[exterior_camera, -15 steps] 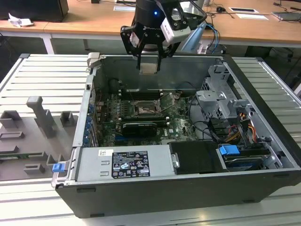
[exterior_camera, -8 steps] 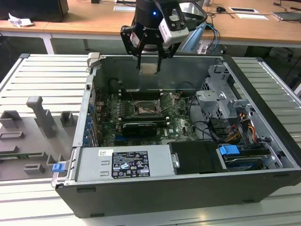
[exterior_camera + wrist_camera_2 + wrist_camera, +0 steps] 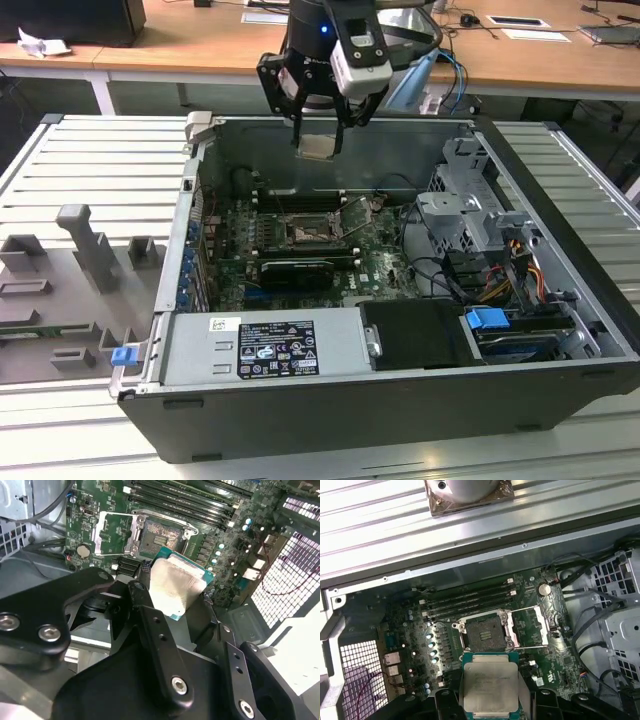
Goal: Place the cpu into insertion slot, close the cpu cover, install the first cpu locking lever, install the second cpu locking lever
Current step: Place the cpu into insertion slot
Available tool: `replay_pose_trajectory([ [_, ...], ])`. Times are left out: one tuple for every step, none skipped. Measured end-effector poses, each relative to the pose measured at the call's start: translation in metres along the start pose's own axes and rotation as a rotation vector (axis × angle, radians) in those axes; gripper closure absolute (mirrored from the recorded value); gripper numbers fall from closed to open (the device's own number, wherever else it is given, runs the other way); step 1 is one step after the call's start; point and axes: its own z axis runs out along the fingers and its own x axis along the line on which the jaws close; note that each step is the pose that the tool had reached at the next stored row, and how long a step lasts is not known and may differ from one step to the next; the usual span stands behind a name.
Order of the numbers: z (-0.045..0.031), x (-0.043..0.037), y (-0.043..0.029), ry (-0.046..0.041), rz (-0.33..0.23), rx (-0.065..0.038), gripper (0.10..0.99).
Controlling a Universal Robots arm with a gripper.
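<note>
My gripper [image 3: 320, 138] hangs above the open computer case, shut on the cpu [image 3: 318, 148], a flat square chip with a pale metallic face. In both wrist views the cpu [image 3: 175, 587] [image 3: 490, 687] sits between the black fingers [image 3: 145, 605], held level and well above the green board. The insertion slot [image 3: 308, 232] [image 3: 157, 536] [image 3: 484, 632] lies open below, with its dark centre bare. The cpu cover [image 3: 116, 532] [image 3: 532, 625] is swung back and lies beside the slot. A thin wire lever [image 3: 192, 530] stands raised at the slot's edge.
Long black memory slots [image 3: 470, 600] run beside the socket. A grey power supply [image 3: 260, 345] fills the case's near side, and a drive cage [image 3: 470, 215] with cables and a blue tab [image 3: 488, 320] stands at the exterior view's right. Grey fixtures [image 3: 90, 250] stand outside the case at the exterior view's left.
</note>
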Motion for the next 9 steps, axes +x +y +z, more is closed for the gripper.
replay_pose_trajectory([
  [0.0000, 0.0000, 0.0000, -0.0006, 0.008, 0.000, 0.557],
  [0.0001, 0.0000, 0.0000, -0.0013, 0.015, 0.000, 0.557],
  [0.0001, 0.0000, 0.0000, -0.0021, 0.024, 0.000, 0.557],
  [0.0010, 0.0000, -0.0001, -0.0027, 0.031, -0.001, 0.557],
  [0.0020, 0.0000, -0.0002, -0.0026, 0.033, -0.001, 0.557],
  [0.0028, 0.0000, -0.0003, -0.0018, 0.034, 0.000, 0.557],
  [0.0036, 0.0000, -0.0003, -0.0006, 0.034, 0.000, 0.557],
  [0.0043, 0.0000, -0.0004, 0.0000, 0.035, 0.000, 0.557],
  [0.0048, -0.0001, -0.0004, 0.0003, 0.035, 0.000, 0.557],
])
